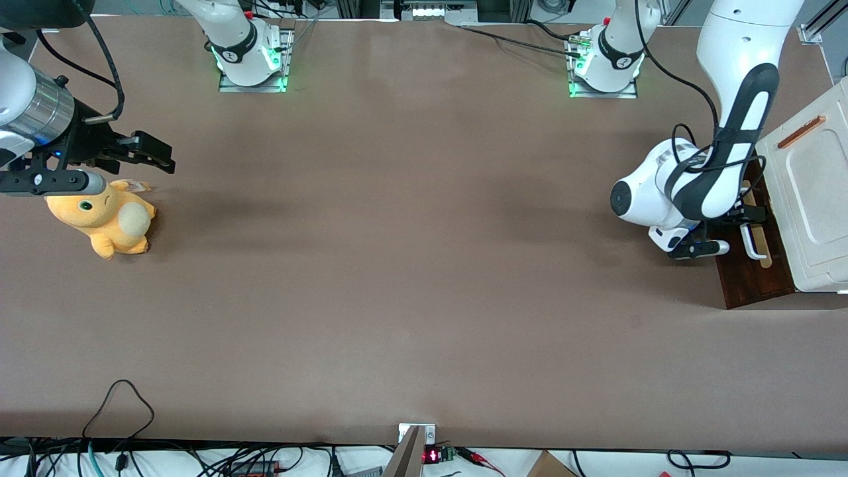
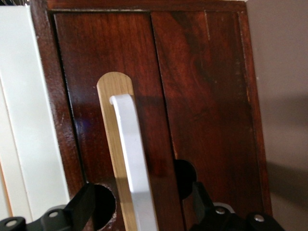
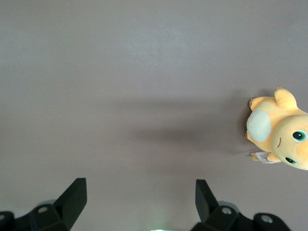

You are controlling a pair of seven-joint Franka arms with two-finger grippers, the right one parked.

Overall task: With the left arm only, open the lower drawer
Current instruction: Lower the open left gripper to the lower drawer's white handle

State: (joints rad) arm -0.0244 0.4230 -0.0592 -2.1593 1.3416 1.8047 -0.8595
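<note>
Table (image 1: 397, 265): brown, bare in the middle.
Cabinet (image 1: 811, 199): at the working arm's end.
Lower drawer (image 2: 202, 96): appears shut; contents hidden; pulling remains.
Left arm (image 1: 729, 132): in front of the cabinet.
Gripper (image 2: 142, 204): spread wide, straddling the white handle (image 2: 132, 159), gripping nothing.
Plush toy (image 1: 106, 218): parked arm's end.

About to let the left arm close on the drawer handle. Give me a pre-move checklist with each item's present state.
1. Gripper open: ok, the fingers are spread wide.
2. White bar handle between the fingers: ok, it runs through the gap.
3. Fingers touching the handle: not ok, both stand apart from it.
4. Lower drawer shut: ok by the wrist view, its front sits flush in the frame.
5. Table in front of the drawer free for pulling: ok, only the left arm is there.
</note>
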